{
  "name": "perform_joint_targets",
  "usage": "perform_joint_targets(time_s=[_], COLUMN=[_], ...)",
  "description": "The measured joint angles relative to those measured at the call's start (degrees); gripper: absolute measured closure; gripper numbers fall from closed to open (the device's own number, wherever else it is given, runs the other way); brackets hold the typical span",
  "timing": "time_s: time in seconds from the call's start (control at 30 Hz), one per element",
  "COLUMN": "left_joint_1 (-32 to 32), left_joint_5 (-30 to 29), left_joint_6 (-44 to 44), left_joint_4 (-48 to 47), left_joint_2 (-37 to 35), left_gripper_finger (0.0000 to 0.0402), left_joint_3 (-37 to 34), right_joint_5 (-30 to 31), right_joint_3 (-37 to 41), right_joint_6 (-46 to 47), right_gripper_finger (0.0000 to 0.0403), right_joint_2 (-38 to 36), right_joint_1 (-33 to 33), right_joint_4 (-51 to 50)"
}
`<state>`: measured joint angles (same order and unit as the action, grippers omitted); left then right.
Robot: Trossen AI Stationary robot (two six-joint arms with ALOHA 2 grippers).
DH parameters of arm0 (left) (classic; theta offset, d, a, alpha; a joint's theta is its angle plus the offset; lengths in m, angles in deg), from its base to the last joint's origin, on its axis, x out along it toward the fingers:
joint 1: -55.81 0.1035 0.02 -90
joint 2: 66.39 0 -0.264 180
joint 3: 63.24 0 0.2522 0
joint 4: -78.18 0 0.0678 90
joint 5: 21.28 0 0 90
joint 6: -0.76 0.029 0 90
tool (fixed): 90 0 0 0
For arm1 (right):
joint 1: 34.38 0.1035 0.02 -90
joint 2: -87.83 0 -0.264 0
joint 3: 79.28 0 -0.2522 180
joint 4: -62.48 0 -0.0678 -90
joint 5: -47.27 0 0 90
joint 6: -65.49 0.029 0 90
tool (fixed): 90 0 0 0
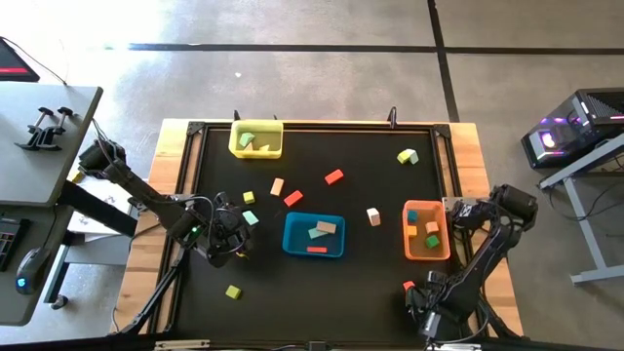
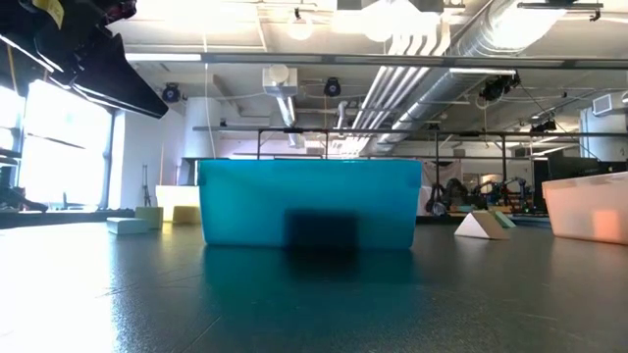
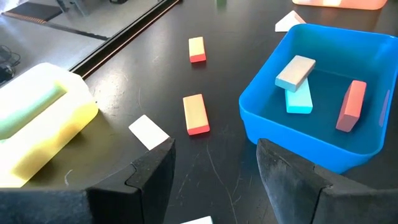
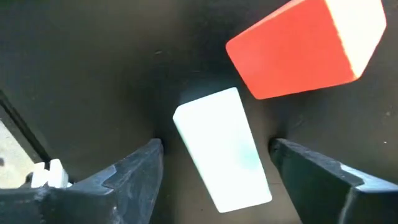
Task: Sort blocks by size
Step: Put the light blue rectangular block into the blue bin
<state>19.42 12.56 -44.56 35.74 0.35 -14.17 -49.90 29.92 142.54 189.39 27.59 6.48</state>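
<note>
With its fingers spread around the pale block (image 4: 222,149) at the table's near right corner, the right gripper (image 4: 214,168) could nudge the nearby red block (image 4: 305,46) as it closes, skewing the grasp, while the left gripper (image 3: 214,177), also spread and empty, waits left of the blue tray (image 1: 292,234).

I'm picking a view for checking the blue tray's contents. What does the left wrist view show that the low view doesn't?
Only the left wrist view looks into the blue tray: a tan bar lying on a light blue block, with a red bar beside them. Only the low view shows the room's ceiling. Both show the blue tray itself.
</note>
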Motion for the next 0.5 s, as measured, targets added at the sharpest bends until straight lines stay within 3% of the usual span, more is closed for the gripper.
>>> perform_joint_targets(time_s=[0.2, 0.43, 0.5], left_joint_1=[0.0, 0.0, 0.0], left_joint_5=[0.0, 0.0, 0.0], left_joint_6=[0.0, 0.0, 0.0], left_joint_4=[0.0, 0.1, 0.0], left_joint_2=[0.0, 0.0, 0.0], left_gripper_finger=[0.0188, 0.0188, 0.0188], left_joint_3=[0.0, 0.0, 0.0], right_joint_5=[0.1, 0.4, 0.4], right_joint_3=[0.0, -3.5, -5.1], right_joint_6=[0.0, -0.2, -0.1], right_gripper_finger=[0.0167, 0.0273, 0.0277], right_joint_2=[0.4, 0.3, -0.5], right_joint_1=[0.0, 0.1, 0.1], right_joint_4=[-0.8, -4.2, -4.9])
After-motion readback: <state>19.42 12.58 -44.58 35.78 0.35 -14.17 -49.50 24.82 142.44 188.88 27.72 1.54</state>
